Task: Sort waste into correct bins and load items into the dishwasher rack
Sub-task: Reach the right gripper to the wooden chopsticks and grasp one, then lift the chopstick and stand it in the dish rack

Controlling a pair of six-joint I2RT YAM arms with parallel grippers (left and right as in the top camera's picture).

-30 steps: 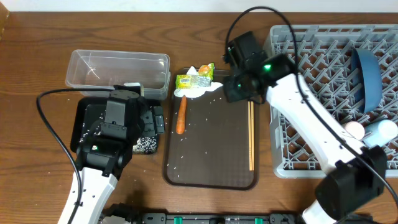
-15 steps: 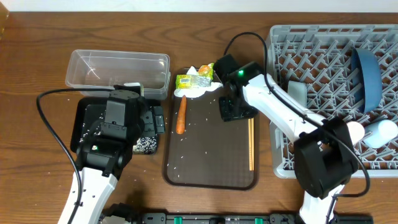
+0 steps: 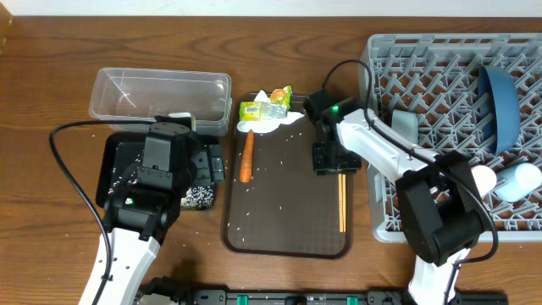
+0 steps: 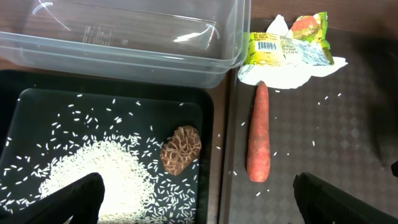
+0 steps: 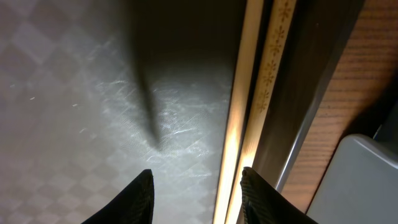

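Now | chopsticks [image 3: 342, 199] axis near-far | R end effector [image 5: 196, 177] apart above them | L end effector [image 4: 198, 186] apart

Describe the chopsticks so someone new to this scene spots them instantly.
Find the large dark brown rectangular serving tray in the table's middle, left of the big light grey plastic rack. Along the tray's right edge lies the pair of thin wooden chopsticks, side by side. They are pale, straight and slender, unlike the thicker small orange carrot on the tray's left side.
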